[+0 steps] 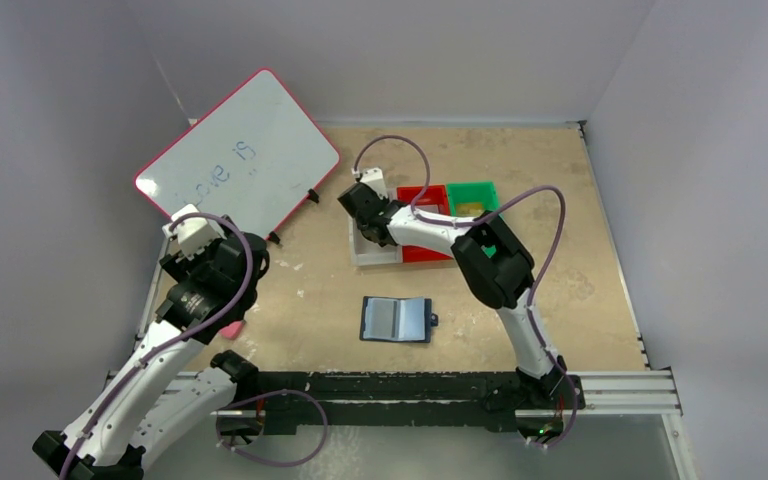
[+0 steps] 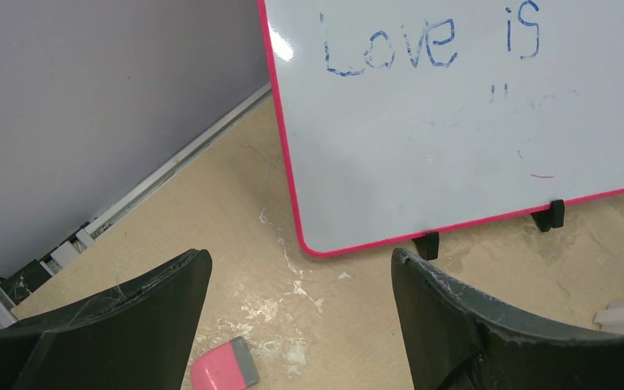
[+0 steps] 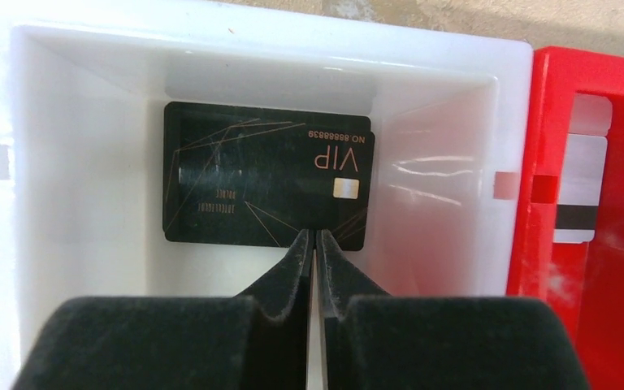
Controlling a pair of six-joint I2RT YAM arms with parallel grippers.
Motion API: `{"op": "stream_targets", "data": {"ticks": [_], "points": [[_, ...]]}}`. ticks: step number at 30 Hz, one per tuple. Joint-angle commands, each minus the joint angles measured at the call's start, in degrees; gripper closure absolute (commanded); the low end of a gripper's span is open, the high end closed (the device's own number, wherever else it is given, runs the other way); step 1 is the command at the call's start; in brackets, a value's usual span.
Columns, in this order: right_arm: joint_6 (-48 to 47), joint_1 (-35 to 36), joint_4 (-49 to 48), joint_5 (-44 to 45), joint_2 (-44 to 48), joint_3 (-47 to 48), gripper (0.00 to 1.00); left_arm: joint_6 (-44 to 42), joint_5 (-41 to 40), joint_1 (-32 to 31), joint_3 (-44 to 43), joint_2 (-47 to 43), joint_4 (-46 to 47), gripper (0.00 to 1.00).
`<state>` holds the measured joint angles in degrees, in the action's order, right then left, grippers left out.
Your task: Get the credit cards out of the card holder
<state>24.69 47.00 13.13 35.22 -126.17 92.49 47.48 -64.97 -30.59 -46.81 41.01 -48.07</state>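
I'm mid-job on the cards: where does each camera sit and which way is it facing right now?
Top external: above and behind the bases, looking down on the table, both arms.
Left wrist: low, facing the whiteboard; open left gripper.
Right wrist: looking into the white bin at the black card; shut right gripper.
Shared: whiteboard, white bin.

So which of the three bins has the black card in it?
The white bin, leftmost of the row; the black card lies on its floor.

arms [image 1: 520, 320]: white links, black joints | cables: purple, looping | tool [image 3: 315, 244] fingers: black
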Motion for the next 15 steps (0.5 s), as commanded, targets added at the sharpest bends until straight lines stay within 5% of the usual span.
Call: {"op": "stream_targets", "data": {"ticks": [1, 7, 15], "points": [[0.4, 0.1, 0.7, -0.4, 6.6, -0.1, 0.93, 0.7, -1.3, 0.3, -1.8, -0.2, 0.4, 0.19], [-0.5, 0.2, -2.7, -9.0, 19.5, -4.5, 0.81, 0.7, -1.2, 0.3, -1.8, -0.1, 0.4, 0.19], [5.1, 0.2, -13.1, -27.0, 38.9, -24.6, 0.71, -0.5, 0.6, 0.3, -1.7, 0.5, 1.3, 0.18]]}}
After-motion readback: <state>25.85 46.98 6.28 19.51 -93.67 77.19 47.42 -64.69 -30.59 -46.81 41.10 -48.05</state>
